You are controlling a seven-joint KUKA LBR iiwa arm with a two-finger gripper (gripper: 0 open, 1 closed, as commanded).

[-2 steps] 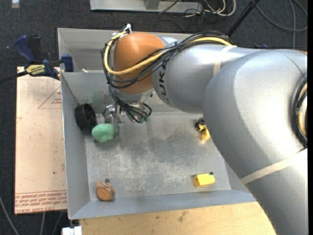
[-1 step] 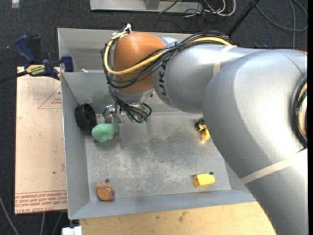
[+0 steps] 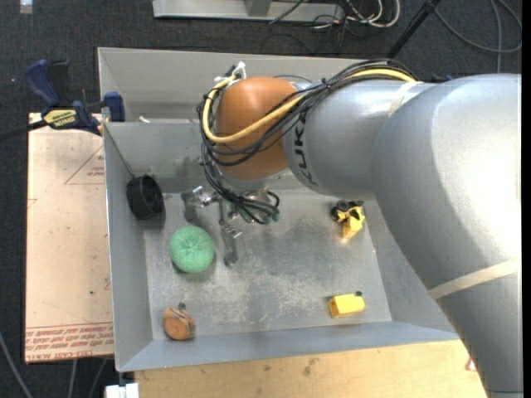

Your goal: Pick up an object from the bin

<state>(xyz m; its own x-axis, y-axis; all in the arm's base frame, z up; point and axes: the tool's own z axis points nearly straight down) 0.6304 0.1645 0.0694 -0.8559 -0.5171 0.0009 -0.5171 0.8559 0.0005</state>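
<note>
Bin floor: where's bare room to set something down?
Widest bare patch: mid bin floor, between the green ball, the yellow block and the yellow-and-black piece. Also the front strip between the brown lump and the yellow block. Crowded: left side, where the claw hangs beside the ball and black wheel.

The floor (image 3: 99,15) is dark carpet, evenly lit. A grey metal stand base (image 3: 249,6) rests on it at top centre. Black and pale cables (image 3: 477,19) lie looped at top right
</note>
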